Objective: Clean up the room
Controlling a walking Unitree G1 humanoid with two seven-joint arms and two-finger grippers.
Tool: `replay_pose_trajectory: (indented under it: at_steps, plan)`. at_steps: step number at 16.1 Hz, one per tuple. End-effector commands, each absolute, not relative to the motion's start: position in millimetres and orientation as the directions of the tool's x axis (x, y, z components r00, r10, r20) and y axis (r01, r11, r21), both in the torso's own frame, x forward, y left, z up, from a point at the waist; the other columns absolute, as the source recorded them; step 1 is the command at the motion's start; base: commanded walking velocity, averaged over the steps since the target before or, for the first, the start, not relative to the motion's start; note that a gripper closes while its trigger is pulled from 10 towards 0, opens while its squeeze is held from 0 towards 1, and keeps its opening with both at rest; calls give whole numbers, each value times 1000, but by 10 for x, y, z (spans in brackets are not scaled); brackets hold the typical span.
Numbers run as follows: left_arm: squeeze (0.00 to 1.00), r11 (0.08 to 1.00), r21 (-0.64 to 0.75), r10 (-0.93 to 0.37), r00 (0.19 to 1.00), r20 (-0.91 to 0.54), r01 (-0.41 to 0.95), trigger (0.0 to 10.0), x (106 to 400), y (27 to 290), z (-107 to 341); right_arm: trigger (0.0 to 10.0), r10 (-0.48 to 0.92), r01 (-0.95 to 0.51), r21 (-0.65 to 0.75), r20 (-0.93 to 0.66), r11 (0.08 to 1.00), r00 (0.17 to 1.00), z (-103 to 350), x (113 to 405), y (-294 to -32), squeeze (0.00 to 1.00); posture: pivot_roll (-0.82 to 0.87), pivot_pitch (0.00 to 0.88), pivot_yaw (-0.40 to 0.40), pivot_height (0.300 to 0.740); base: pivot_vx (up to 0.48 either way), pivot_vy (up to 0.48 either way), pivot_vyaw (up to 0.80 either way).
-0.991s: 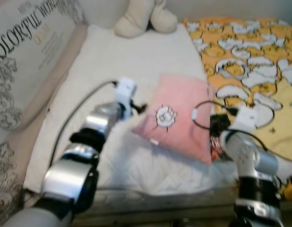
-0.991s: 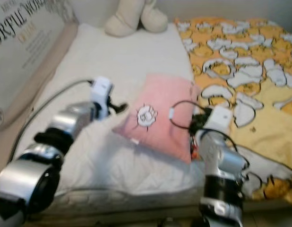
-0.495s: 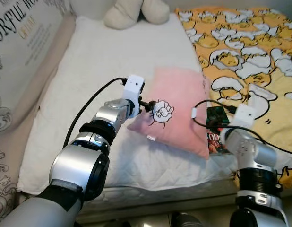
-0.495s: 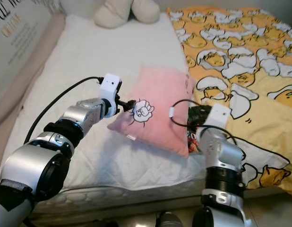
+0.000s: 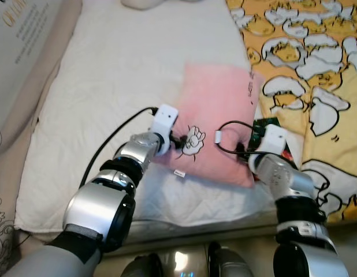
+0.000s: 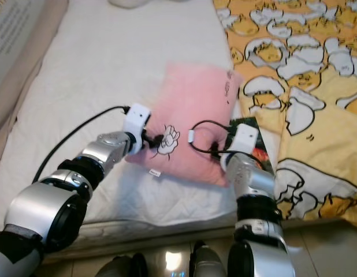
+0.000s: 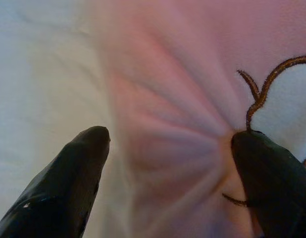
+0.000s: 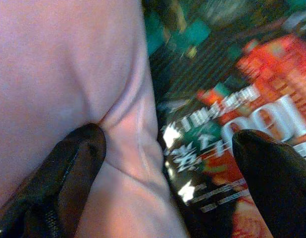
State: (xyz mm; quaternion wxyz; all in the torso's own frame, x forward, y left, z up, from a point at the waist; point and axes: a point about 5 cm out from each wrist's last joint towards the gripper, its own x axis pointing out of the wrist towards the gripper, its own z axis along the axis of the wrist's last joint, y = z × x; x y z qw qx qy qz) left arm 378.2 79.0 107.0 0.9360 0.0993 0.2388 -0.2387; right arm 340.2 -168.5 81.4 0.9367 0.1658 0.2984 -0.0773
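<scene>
A pink pillow (image 5: 216,124) lies on the white mattress (image 5: 109,86) of a bed, beside a yellow patterned blanket (image 5: 317,69). The left gripper (image 7: 168,163) presses its spread fingers into the pillow's near-left edge — fabric bunches between them. The right gripper (image 8: 163,168), fingers apart, straddles the pillow's right edge and a colourful packet (image 8: 217,124) lying alongside.

The pillow (image 5: 216,118) is soft pink, with a small white motif outlined in dark brown stitching near its lower edge. It lies on a plain white quilted mattress (image 5: 109,92). Beside it spreads a yellow-orange blanket (image 5: 317,69) printed all over with white cartoon shapes edged in black. Under the pillow's corner peeks a glossy packet (image 8: 227,129), dark green and red with white lettering. Both end effectors, left (image 7: 168,173) and right (image 8: 168,183), have black fingers on silver arms with white wrist housings.
</scene>
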Motion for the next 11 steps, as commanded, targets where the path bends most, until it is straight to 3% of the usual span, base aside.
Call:
replay_pose_trajectory:
  at_steps: [1,2,3,11]
  plan:
    - [0,851,-25,-451,704,-549,525,10000,3659,703,888,10000,37,194,319,-594,928,804,729,3393,-1512,0,-269,247,78,740,0,0,0]
    - [0,839,-129,-509,677,-532,529,10000,3624,610,876,0,48,176,320,-585,931,809,692,3391,-1474,0,-271,249,78,740,0,0,0]
    - [0,828,-165,-535,665,-522,537,0,3606,566,869,0,43,176,314,-582,933,812,660,3384,-1484,0,-270,248,79,740,0,0,0]
    - [0,827,-221,-551,665,-505,517,0,3557,547,798,0,13,127,194,-590,973,807,567,3415,-1504,0,-258,252,59,740,0,0,0]
